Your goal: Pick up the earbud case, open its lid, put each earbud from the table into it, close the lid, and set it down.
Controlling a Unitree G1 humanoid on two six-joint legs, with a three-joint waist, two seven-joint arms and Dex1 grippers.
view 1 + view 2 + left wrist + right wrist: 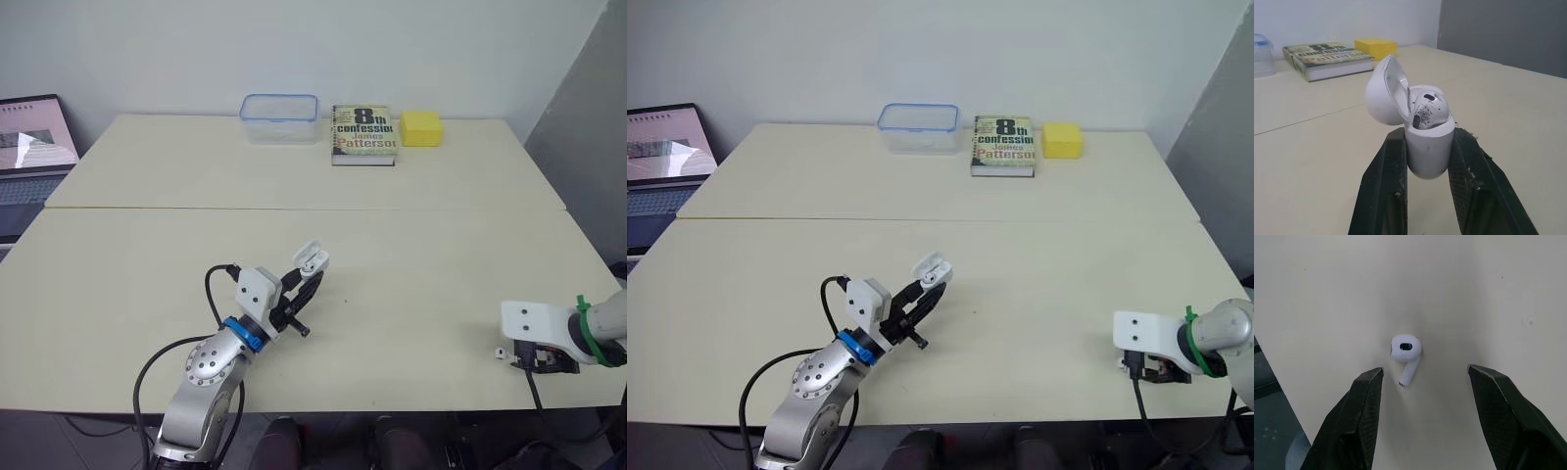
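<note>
Between the wide-spread fingers of the right gripper (1423,368), an earbud (1406,356) lies on the table (1327,284), touching neither. Over on the left gripper (1428,137), both fingers pinch the earbud case (310,258), lid open, another earbud (1427,110) seated inside.

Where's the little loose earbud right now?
The loose earbud lies on the table near its front right edge, between the open fingers of the right gripper, touching neither.
</note>
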